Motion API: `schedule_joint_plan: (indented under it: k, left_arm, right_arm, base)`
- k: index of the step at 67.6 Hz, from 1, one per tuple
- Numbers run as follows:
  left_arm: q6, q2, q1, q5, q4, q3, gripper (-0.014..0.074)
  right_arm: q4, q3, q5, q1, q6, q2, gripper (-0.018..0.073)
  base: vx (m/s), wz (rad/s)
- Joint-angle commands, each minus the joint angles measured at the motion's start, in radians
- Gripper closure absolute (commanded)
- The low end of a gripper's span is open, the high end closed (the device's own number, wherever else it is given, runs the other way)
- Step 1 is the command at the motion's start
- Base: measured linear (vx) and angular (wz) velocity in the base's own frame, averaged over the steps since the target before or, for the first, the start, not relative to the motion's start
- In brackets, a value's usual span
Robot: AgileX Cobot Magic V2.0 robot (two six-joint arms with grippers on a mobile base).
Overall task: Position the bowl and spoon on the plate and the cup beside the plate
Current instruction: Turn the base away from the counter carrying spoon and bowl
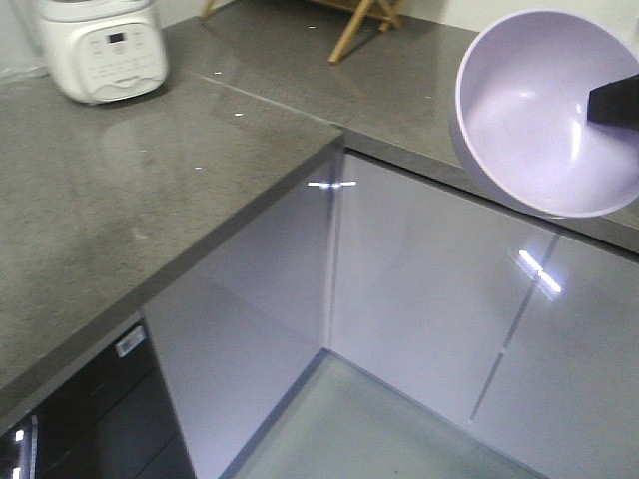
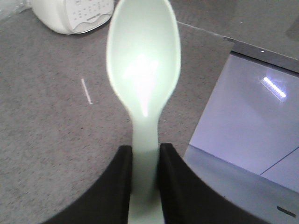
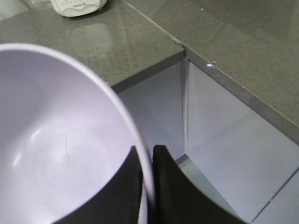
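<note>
Gripping the spoon (image 2: 142,60) by its flat handle, the left gripper (image 2: 145,150) has both black fingers (image 2: 114,191) pressed tight against the handle's sides. The spoon hangs in the air over the grey surface (image 1: 120,200), near its inner corner edge. Its pale green scoop faces up and points toward the white rice cooker (image 1: 100,45) at the far left corner.

Over on the other side, the right gripper (image 3: 145,154) is clamped on the bowl (image 1: 544,110), one finger inside the rim and one outside. The bowl is aloft too, tipped so its lavender inside faces the front camera. It sits in front of the surface's right-hand front edge, above the glossy cabinet doors (image 1: 419,289). Wooden legs (image 1: 359,25) show at the back edge.
</note>
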Motion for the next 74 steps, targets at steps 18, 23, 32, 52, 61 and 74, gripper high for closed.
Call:
schedule_joint_plan:
  k: [18,23,32,52,61,74]
  left_arm:
    - [-0.003,-0.018,-0.003,-0.057,-0.027,-0.026,0.0604]
    - [-0.003,-0.018,-0.003,-0.057,-0.027,-0.026,0.0604]
    - [-0.003,-0.018,-0.003,-0.057,-0.027,-0.026,0.0604]
    - [-0.003,-0.018,-0.003,-0.057,-0.027,-0.026,0.0604]
    - [-0.003,-0.018,-0.003,-0.057,-0.027,-0.026,0.0604]
    - [-0.003,-0.018,-0.003,-0.057,-0.027,-0.026,0.0604]
  right_arm:
    - [0.031,-0.029,-0.057,-0.005,-0.007,-0.018,0.0565]
    - [0.031,-0.029,-0.057,-0.005,-0.007,-0.018,0.0565]
    - [0.031,-0.029,-0.057,-0.005,-0.007,-0.018,0.0565]
    - [0.031,-0.029,-0.057,-0.005,-0.007,-0.018,0.0565]
    - [0.031,-0.029,-0.057,-0.005,-0.007,-0.018,0.0565]
    - [0.031,-0.029,-0.057,-0.005,-0.007,-0.018,0.0565]
  base:
    - [-0.02,-0.49]
    - [-0.03,-0.47]
    - [-0.03,-0.45]
    - [-0.04,-0.34]
    - [-0.04,-0.26]
    - [-0.04,-0.23]
